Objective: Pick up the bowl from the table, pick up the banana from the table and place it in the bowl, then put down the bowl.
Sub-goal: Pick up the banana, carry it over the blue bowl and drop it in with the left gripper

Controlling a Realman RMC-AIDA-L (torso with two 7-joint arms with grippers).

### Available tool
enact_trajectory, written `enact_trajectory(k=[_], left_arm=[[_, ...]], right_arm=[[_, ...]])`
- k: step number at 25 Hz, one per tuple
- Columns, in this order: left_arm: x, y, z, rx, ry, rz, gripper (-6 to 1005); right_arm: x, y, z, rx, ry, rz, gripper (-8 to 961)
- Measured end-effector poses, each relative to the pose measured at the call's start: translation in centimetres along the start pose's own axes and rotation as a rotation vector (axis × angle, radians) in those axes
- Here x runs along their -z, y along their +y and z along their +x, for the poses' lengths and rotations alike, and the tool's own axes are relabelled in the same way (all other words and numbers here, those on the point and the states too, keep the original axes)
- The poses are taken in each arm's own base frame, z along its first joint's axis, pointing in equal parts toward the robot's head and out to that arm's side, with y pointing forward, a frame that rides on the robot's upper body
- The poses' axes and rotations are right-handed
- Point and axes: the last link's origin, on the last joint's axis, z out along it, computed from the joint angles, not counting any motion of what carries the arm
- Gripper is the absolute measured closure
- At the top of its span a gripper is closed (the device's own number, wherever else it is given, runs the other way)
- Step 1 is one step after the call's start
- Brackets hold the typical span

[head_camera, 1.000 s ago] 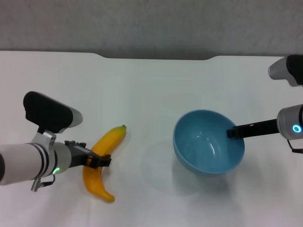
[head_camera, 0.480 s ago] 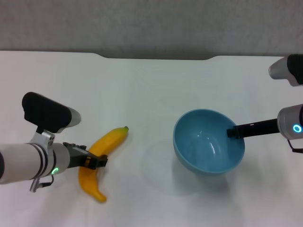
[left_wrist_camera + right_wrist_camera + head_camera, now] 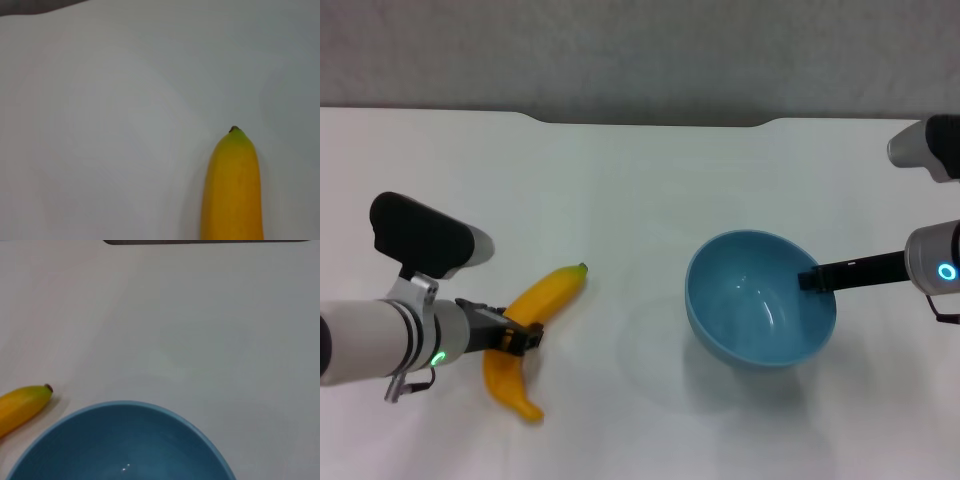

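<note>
- Bowl, head view: a round, glossy light-blue bowl on the robot's right side, tilted so its hollow faces the camera, with a faint shadow beneath on the white table.
- The right gripper is clamped on the bowl's right rim, 1 dark finger showing inside the wall.
- The banana lies on the robot's left, well apart from the bowl, curved, smooth and yellow-orange, its dark-green tip pointing toward the bowl's side.
- The left gripper is closing across the banana's middle.
- Nothing stands between banana and bowl; the table's far edge has a shallow notch.
- Left wrist view: the banana fills the frame's lower part, plastic-looking, its dark tip over matte white table.
- Right wrist view: the bowl shows its smooth blue interior and rim; the banana tip lies beside it, apart, on the table.
</note>
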Motion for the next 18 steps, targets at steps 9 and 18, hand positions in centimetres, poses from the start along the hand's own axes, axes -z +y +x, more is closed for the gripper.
enact_trajectory(k=[9, 18], left_arm=[[2.3, -0.5, 4.1, 0.07, 0.111, -0.03, 476], [6.3, 1.0, 9.3, 0.271, 0.33, -0.214, 458]], right_arm=[[-0.1, 0.0, 0.4, 0.003, 0.015, -0.006, 918], [-0.5, 0.9, 0.5, 0.015, 0.025, -0.03, 917]])
